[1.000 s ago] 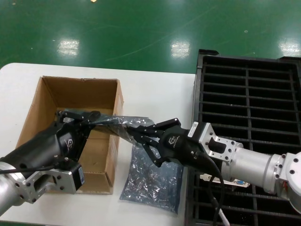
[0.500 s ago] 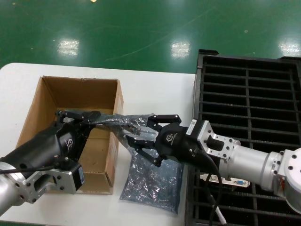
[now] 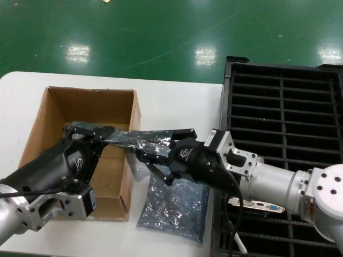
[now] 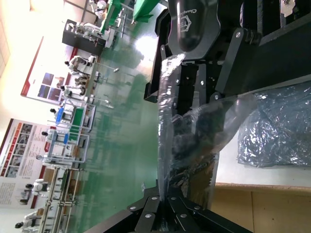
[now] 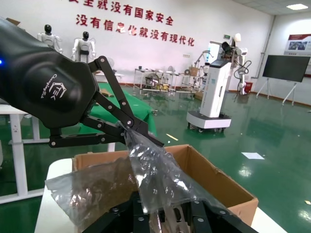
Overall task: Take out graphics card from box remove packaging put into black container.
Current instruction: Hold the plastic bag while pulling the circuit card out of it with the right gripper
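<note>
Left gripper over the box, clamped on one end of the packaging; right gripper, just beside the box's black-container side, fingers spread around the other end; logo unreadable

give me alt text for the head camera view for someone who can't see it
Two black grippers hold a clear plastic bag between them above the edge of an open cardboard box: the left gripper pinches one end, and the right gripper closes around the other. An empty anti-static bag lies on the white table, beside a black container.
</note>
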